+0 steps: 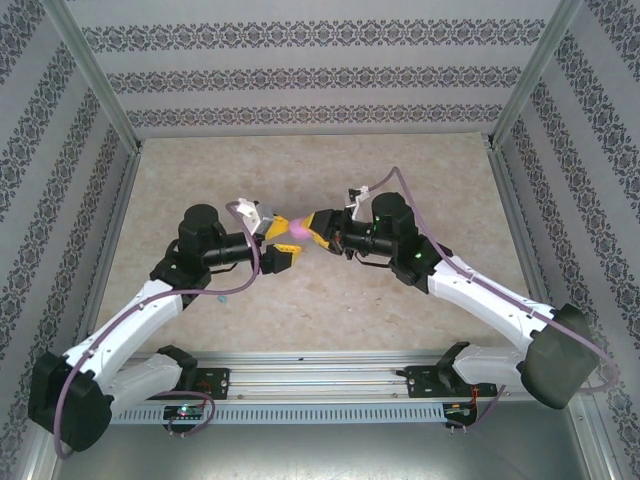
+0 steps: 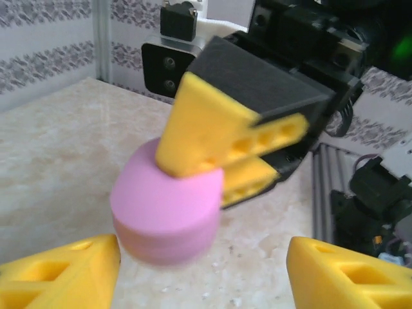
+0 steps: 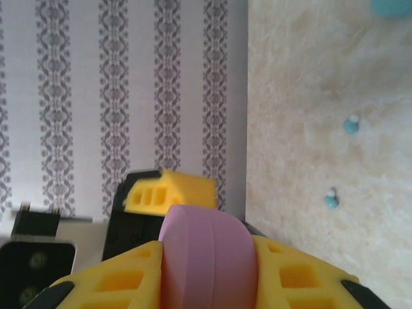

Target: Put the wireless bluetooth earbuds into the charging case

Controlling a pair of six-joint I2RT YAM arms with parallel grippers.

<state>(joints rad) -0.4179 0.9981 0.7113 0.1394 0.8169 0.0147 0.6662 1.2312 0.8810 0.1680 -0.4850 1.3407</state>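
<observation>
Pink case (image 3: pixel 206 257) (lid shut, contents hidden) sits clamped in right gripper (image 1: pixel 314 227); left gripper (image 1: pixel 281 240) gapes empty.

R gripper (image 1: pixel 313 228), pink case (image 2: pixel 167 212) close ahead of L gripper (image 1: pixel 283 240)

— How do the two arms stand?
— The left arm (image 1: pixel 130 320) and the right arm (image 1: pixel 480 300) both bend inward, their wrists level, and the grippers meet nose to nose.
— And the jaws?
— The left gripper (image 2: pixel 203 254) gapes, with its fingers (image 2: pixel 58 273) wide apart and clear of the pink case (image 2: pixel 167 212). The right gripper (image 3: pixel 206 257) is clamped on that case.
</observation>
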